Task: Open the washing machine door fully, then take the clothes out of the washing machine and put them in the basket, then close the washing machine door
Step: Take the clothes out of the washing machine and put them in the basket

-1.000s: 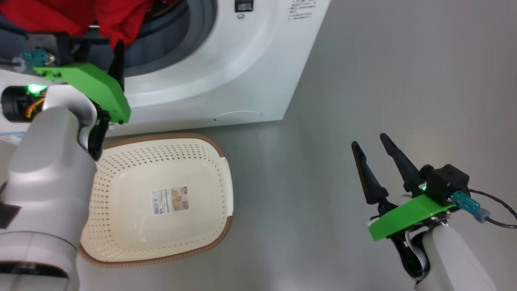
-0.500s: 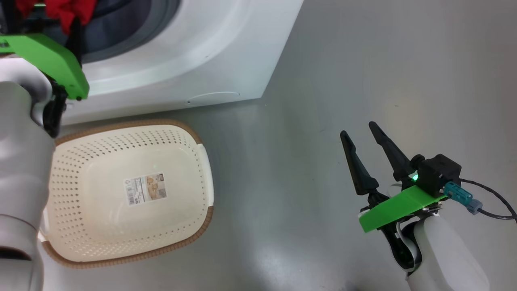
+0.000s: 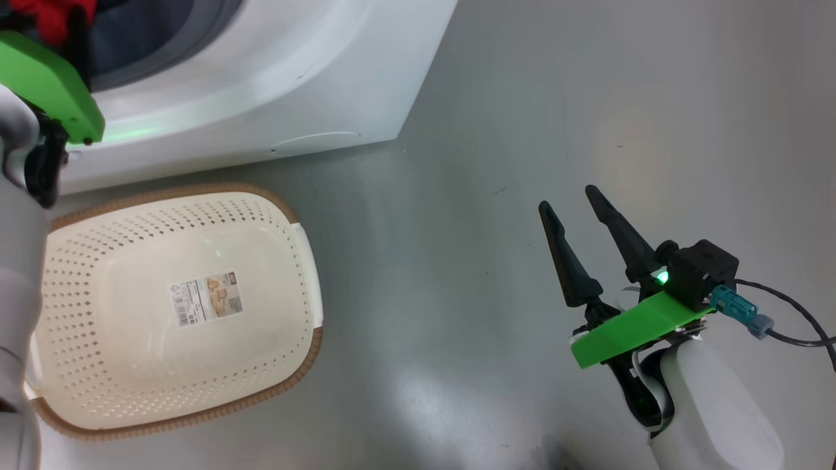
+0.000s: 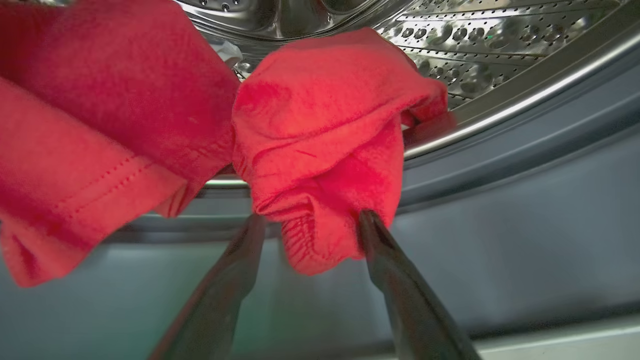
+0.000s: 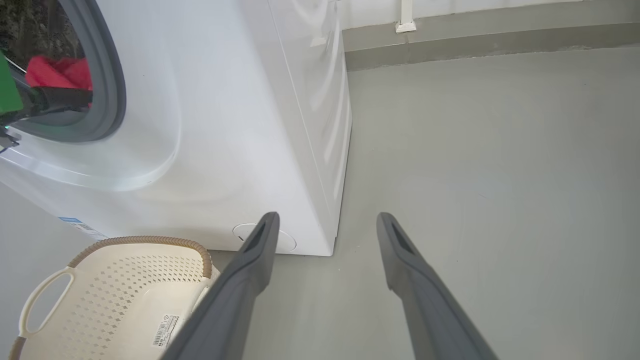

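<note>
Red clothes (image 4: 320,130) hang over the lip of the washing machine's steel drum (image 4: 475,55) and onto the grey gasket (image 4: 525,165). My left gripper (image 4: 311,217) is open at the drum mouth, and a hanging fold of red fabric lies between its fingers. In the head view the white washing machine (image 3: 261,78) fills the top left, with a bit of the clothes (image 3: 46,13) at the corner. The cream basket (image 3: 196,190) stands on the floor just in front of it, with nothing in it but a sticker. My right gripper (image 3: 567,198) hovers open over bare floor at the lower right. The washing machine door is out of view.
A round flap (image 3: 313,140) sits low on the machine's front. Grey floor stretches right of the machine to a wall skirting (image 5: 475,40). A cable (image 3: 790,326) trails from my right wrist. In the right wrist view the basket (image 5: 150,241) shows at the lower left.
The head camera has swung, so the machine and basket slid left and up in the picture. My left gripper stays at the drum mouth by the red fabric. Both grippers stay open.
</note>
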You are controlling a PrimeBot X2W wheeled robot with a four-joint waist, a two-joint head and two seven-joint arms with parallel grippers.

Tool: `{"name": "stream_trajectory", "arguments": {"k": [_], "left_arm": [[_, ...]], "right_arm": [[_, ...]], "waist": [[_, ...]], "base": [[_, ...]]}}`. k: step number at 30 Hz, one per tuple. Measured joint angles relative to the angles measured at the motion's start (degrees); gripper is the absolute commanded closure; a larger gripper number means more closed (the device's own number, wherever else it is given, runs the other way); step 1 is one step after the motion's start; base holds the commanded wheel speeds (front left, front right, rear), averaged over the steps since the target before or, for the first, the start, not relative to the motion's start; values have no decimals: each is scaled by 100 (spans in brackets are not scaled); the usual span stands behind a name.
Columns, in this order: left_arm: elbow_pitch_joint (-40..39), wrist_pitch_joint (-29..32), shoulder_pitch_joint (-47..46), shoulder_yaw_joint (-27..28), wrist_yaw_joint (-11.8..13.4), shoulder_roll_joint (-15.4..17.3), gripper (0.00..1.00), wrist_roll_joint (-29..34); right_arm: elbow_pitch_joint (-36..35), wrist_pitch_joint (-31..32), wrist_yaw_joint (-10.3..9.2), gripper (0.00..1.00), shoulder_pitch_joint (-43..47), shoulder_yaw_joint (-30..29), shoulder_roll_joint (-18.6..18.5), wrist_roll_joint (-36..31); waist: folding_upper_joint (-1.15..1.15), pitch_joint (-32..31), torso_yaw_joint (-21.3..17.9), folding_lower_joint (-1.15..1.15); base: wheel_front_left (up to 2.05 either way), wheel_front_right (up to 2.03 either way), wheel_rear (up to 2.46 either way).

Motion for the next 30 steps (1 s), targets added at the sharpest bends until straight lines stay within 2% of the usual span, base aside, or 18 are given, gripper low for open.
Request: {"name": "stream_trajectory", "arguments": {"k": [1, 3, 4, 12, 25, 30], "left_arm": [[3, 1, -5, -31, 0, 10, 4, -29], [8, -2, -30, -103, 0, 20, 64, -69], [8, -44, -34, -129, 0, 19, 100, -84], [-67, -301, 4, -316, 0, -35, 100, -433], [-722, -1254, 807, -409, 0, -152, 100, -1171], [-1559, -1261, 1285, 76, 0, -88, 100, -1150]], "right_arm": [[-2, 0, 0, 0, -3, 1, 1, 0], [-2, 0, 0, 0, -28, -3, 3, 0], [-3, 0, 0, 0, -57, -9, 4, 0], [3, 0, 0, 0, -89, -105, -1, 0], [48, 0, 0, 0, 105, -297, -166, -2], [79, 0, 0, 0, 308, -368, -216, -2]], "waist": [[0, 13, -12, 0], [0, 33, -28, 0], [0, 32, -31, 0], [0, -112, 44, 0], [0, -650, 400, 0], [0, -910, 576, 0]], "base": [[0, 0, 0], [0, 0, 0], [0, 0, 0], [0, 0, 0], [0, 0, 0], [0, 0, 0]]}}
